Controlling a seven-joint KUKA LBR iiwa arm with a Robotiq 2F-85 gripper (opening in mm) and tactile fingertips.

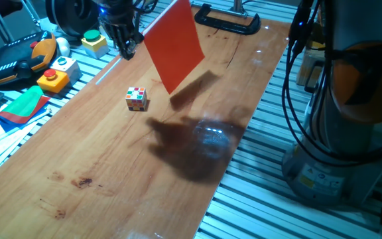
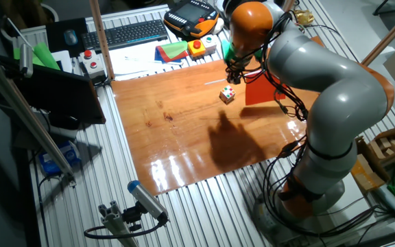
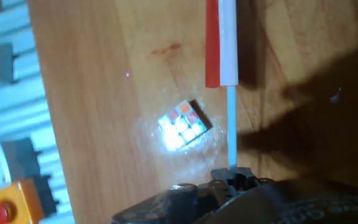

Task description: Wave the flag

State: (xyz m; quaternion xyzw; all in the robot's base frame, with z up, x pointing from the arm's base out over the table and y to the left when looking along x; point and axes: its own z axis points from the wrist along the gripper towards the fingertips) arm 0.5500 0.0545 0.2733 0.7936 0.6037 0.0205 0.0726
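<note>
The flag (image 1: 174, 43) is a plain red sheet on a thin white stick (image 3: 231, 124), held in the air above the wooden table (image 1: 111, 166). My gripper (image 1: 126, 41) is shut partway along the bare part of the stick, to the left of the sheet. In the hand view the stick runs up from the gripper (image 3: 232, 175) to the sheet (image 3: 213, 43), which shows edge-on. In the other fixed view the flag (image 2: 262, 89) hangs beside the gripper (image 2: 235, 72). The flag's shadow lies on the table below it.
A small multicoloured cube (image 1: 136, 98) sits on the table below the flag. A red-and-green folded cloth (image 1: 20, 106), button boxes (image 1: 53, 76) and a teach pendant (image 1: 12, 61) lie off the left edge. A black clamp (image 1: 227, 20) is at the far end. The arm base (image 1: 350, 113) stands on the right.
</note>
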